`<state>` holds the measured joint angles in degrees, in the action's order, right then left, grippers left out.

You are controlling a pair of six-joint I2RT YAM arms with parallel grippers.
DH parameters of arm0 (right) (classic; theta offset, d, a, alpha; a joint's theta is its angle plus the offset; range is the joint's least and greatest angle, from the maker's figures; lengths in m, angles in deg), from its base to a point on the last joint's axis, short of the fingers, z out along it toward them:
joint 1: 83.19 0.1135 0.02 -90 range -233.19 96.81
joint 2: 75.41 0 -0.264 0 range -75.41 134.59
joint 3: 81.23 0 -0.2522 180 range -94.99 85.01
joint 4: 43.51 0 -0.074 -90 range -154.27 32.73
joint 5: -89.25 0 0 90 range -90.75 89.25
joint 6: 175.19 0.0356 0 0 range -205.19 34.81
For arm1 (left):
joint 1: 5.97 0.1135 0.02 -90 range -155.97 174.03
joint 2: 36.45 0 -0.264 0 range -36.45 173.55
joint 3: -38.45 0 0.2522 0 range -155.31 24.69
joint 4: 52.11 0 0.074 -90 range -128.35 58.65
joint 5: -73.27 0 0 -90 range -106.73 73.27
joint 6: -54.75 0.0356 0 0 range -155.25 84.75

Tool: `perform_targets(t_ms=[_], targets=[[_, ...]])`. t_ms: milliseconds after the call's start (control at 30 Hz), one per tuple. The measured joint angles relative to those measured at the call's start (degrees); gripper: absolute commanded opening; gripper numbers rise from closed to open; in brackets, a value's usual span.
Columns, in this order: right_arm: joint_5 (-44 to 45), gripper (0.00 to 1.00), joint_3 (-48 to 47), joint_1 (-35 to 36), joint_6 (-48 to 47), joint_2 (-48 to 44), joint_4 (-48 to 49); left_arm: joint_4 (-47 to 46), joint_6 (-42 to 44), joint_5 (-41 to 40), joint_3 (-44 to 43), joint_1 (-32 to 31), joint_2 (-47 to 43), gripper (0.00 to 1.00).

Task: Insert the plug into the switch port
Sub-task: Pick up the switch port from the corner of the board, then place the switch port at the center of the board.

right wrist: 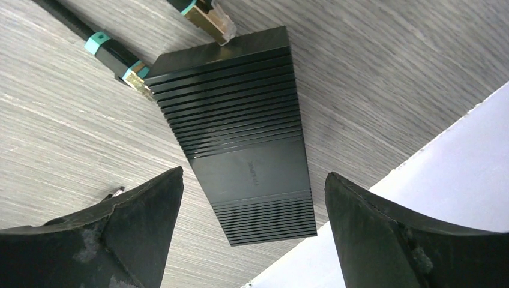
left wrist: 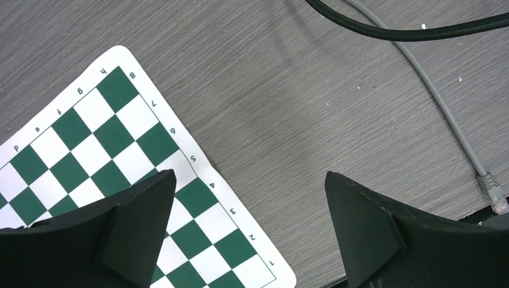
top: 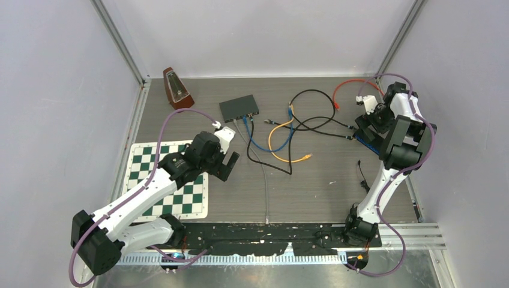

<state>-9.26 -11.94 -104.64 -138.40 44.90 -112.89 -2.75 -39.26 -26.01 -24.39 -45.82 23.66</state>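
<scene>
Not started: 0 plugs held. Left gripper (left wrist: 249,180) jaws apart, grey plug (left wrist: 493,192) loose just beside it. Right gripper (right wrist: 252,177) jaws spread over ribbed switch (right wrist: 240,120) (2 teal-booted plugs (right wrist: 213,18) at its edge, seating unclear).

The right gripper (right wrist: 252,175) hung with its fingers spread wide over a black ribbed switch (right wrist: 243,138), which lay on the grey table (right wrist: 72,138) beside a white wall (right wrist: 444,162). Two teal-banded plugs (right wrist: 217,19) met the switch's far end, one at its left corner and one along the edge.
</scene>
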Motion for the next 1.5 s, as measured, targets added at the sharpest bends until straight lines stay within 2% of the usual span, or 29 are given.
perform_targets(t_ms=[567,700,1000,1067,1133,1200,1500], targets=[[-0.59,0.96,-1.14,0.0,-0.94,2.82,-1.81,-0.04,0.02,-1.25,0.0,0.0,-1.57,0.99],[-0.59,0.93,-1.31,0.0,-0.94,4.28,-1.86,-0.02,0.02,-1.66,0.0,0.0,-1.6,0.99],[-0.68,0.65,-4.44,0.0,0.28,5.18,-3.37,-0.02,-0.09,-4.09,0.0,0.0,-1.7,1.0],[-0.46,0.56,-4.39,0.0,0.87,5.09,-3.52,0.07,-0.24,-4.92,0.0,0.0,-1.7,1.0],[0.39,0.43,-4.35,0.02,2.16,4.72,-3.58,0.39,-0.5,-6.16,-0.02,0.0,-1.7,1.0],[1.7,0.37,-4.13,0.31,3.93,3.5,-3.32,1.09,-0.9,-6.93,-0.24,0.0,-1.7,1.0],[7.85,0.32,-3.56,3.19,16.11,-8.63,-2.25,1.49,-1.57,-7.19,-0.31,0.0,-6.95,1.0]])
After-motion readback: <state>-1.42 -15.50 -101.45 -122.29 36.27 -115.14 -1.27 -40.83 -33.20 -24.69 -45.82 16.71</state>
